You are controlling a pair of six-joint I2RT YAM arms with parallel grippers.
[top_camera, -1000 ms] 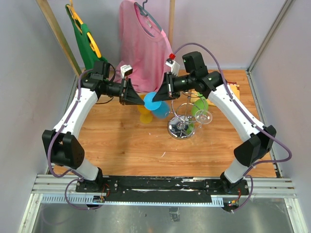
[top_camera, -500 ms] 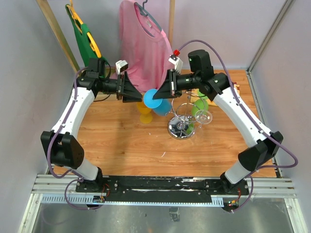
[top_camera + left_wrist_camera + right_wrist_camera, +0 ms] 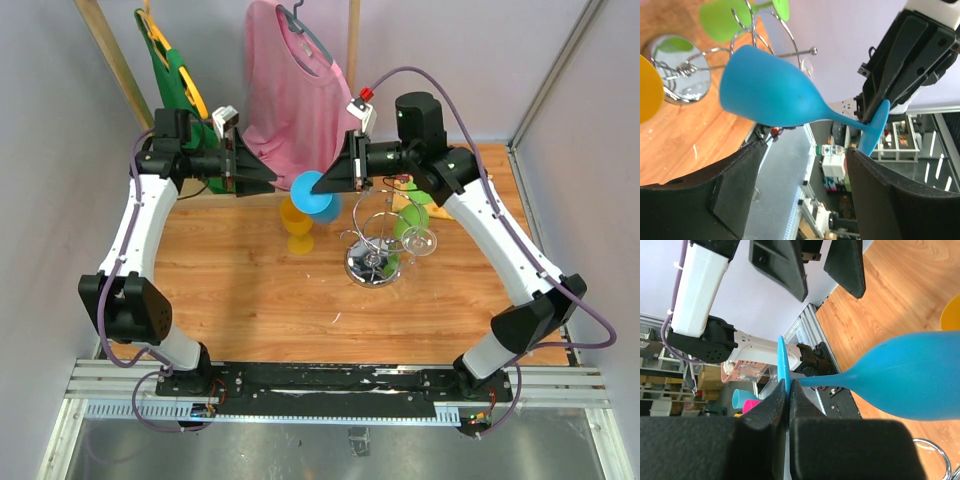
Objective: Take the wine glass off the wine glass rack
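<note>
The blue wine glass (image 3: pixel 312 192) hangs on its side in the air, left of the silver wire wine glass rack (image 3: pixel 374 258). My right gripper (image 3: pixel 338 179) is shut on the glass's flat foot (image 3: pixel 781 361), and its fingertips (image 3: pixel 799 390) pinch the disc edge-on. The blue bowl (image 3: pixel 915 380) points away from it. My left gripper (image 3: pixel 268 180) is open and stands clear to the left of the glass. In the left wrist view the blue glass (image 3: pixel 770 95) lies beyond the spread fingers (image 3: pixel 735 190) without touching them.
A green glass (image 3: pixel 411 219) and a clear glass (image 3: pixel 420 241) still hang on the rack. A yellow glass (image 3: pixel 297 224) stands on the wooden table (image 3: pixel 250 290) below the blue one. A pink shirt (image 3: pixel 290 90) and a green bag (image 3: pixel 180 85) hang at the back.
The left gripper has opened, let go of the blue glass and drawn back to the left. The right gripper has kept its hold on the foot and lifted the glass slightly.
</note>
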